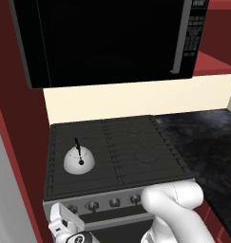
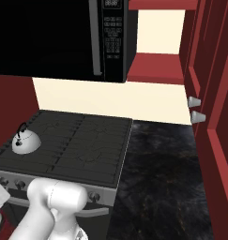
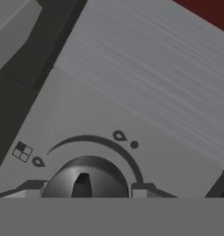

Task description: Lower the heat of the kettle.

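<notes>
The kettle (image 1: pixel 80 161) (image 2: pixel 25 142), a small white-grey dome with a black arched handle, stands on the front left burner of the black stove (image 1: pixel 136 156). Below it, my gripper (image 1: pixel 68 212) is at the leftmost knob on the stove's front panel. In the hand view that dark round knob (image 3: pixel 87 179) sits between my two fingertips (image 3: pixel 142 190), which press against its sides. The gripper (image 3: pixel 85 193) is shut on the knob. A curved heat scale with flame marks arcs above the knob (image 3: pixel 92 139).
Other knobs (image 1: pixel 115 202) line the grey front panel to the right. A black microwave (image 1: pixel 107 38) hangs over the stove. A dark speckled counter (image 2: pixel 162 173) lies to the right, with red cabinets (image 2: pixel 209 93) beside it and a red wall (image 1: pixel 22 142) on the left.
</notes>
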You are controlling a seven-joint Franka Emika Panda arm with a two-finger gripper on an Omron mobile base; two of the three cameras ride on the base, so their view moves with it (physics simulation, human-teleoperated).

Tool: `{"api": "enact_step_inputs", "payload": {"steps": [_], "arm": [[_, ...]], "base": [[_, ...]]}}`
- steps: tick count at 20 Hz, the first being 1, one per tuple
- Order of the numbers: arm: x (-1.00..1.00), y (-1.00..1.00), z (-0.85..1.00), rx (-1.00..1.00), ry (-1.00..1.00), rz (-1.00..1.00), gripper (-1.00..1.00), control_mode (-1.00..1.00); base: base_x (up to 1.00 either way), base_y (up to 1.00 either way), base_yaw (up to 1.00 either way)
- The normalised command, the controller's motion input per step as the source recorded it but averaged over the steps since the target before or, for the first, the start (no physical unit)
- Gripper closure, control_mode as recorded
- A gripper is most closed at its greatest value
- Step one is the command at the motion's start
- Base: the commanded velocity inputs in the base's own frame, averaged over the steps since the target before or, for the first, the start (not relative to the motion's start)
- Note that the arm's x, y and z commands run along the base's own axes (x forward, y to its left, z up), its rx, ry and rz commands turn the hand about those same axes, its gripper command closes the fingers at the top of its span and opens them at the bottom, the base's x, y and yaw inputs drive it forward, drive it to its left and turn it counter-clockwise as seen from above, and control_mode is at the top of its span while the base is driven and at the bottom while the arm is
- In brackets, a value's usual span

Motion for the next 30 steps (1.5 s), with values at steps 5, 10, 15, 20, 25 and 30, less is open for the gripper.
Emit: {"api": "enact_step_inputs", "payload": {"steps": [5,10,15,20,25,30], "arm": [[-0.18,-0.09,-0.01,0.60,0.00,-0.10,1.00,-1.00],[-0.23,-0.23,-0.10,0.91,0.01,-0.05,1.00,-1.00],[-0.25,-0.32,-0.06,1.00,0.03,-0.01,1.00,-1.00],[-0.14,-0.27,0.00,0.96,0.09,-0.02,1.00,-1.00],[0.00,-0.10,0.00,0.76,0.01,-0.10,1.00,-1.00],[0.00,-0.17,0.08,0.66,0.00,-0.12,1.00,-1.00]], "base": [[0.00,0.00,0.00],[0.00,0.00,0.00],[0.00,0.00,0.00],[0.00,0.00,0.00],[0.00,0.00,0.00],[0.00,0.00,0.00]]}}
